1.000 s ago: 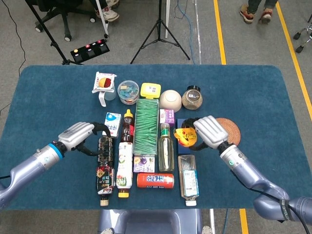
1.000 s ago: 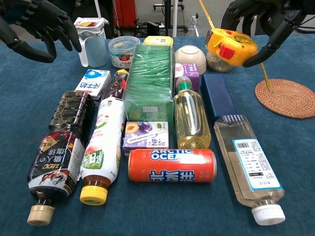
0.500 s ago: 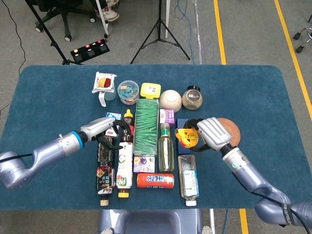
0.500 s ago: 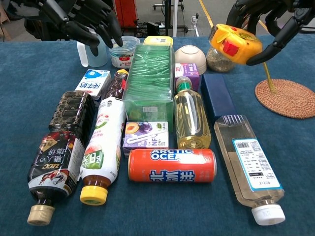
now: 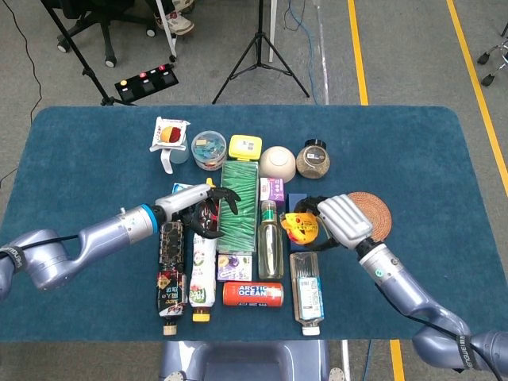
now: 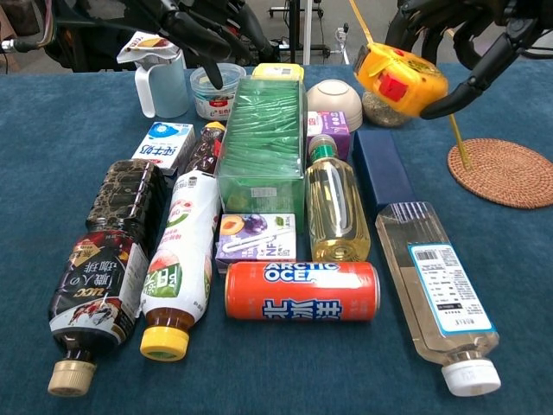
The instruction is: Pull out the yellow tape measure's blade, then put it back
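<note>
Tape measure (image 6: 402, 80): yellow case with red button, held up off the table in the right hand (image 5: 343, 221), fingers curled around it, above the blue box (image 6: 378, 169) and left of the round mat (image 6: 504, 171). Case tilted, button face toward the chest camera. A thin yellow strip hangs from its right side, slanting down toward the mat. Left hand (image 5: 208, 208) holds nothing, fingers spread, palm down over the bottles, next to the green box (image 6: 263, 130).
</note>
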